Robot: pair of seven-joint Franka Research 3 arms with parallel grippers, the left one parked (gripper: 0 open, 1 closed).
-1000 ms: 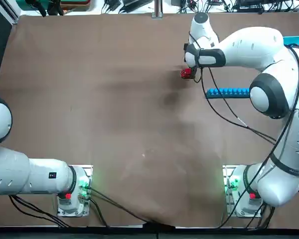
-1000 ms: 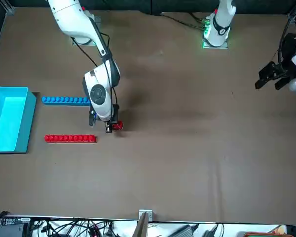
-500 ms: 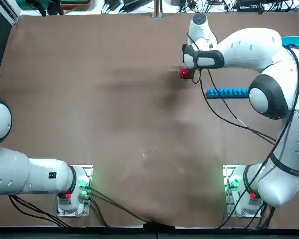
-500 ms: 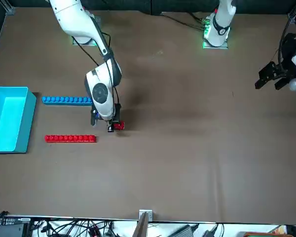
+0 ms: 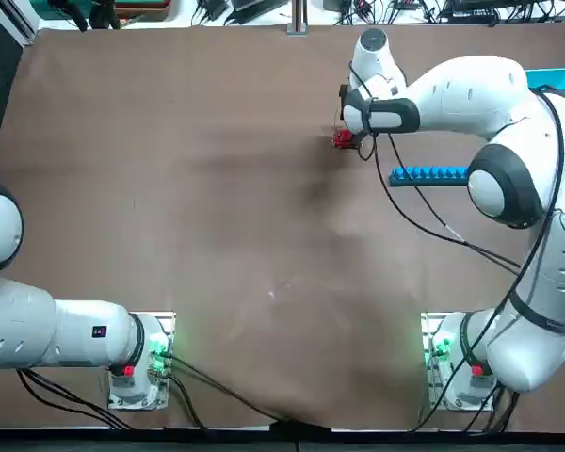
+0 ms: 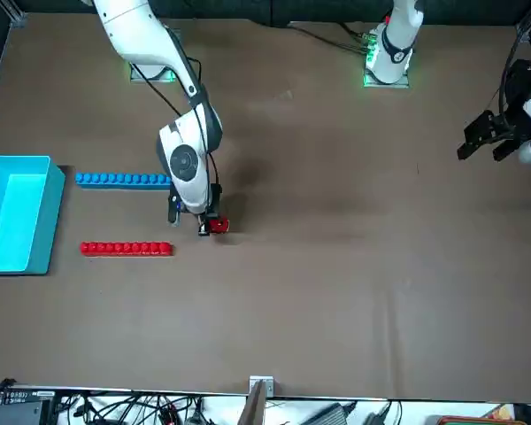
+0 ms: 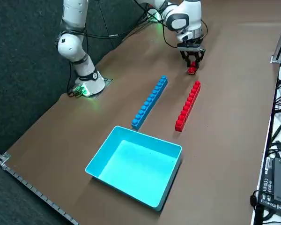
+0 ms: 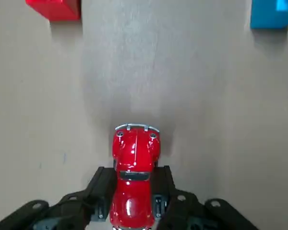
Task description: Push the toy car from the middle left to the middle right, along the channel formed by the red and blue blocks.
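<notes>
While your right jaws [image 8: 134, 191] were closed on the sides of the toy car [image 8: 135, 184], just outside the channel [image 7: 171, 104], its rigid, light, slick body asked you for a gentle, low, central hold

- Right arm [image 5: 466, 91]: glossy white shell, rounded, tube-like segments.
- Joint bands [image 5: 515, 179]: dark grey, curved around the white shell.
- Disc [image 6: 184, 163]: dark grey, round, set in the white wrist housing.
- Cables [image 5: 562, 141]: black, slender, looping along the outside of the arm.
- Base [image 5: 443, 350]: white, lit green, bearing a red button [image 5: 476, 370].
- Right gripper [image 8: 133, 172]: at the arm's far end, over the tabletop; black, angular fingers [image 8: 104, 184] with round silvery screws [image 8: 181, 198].
</notes>
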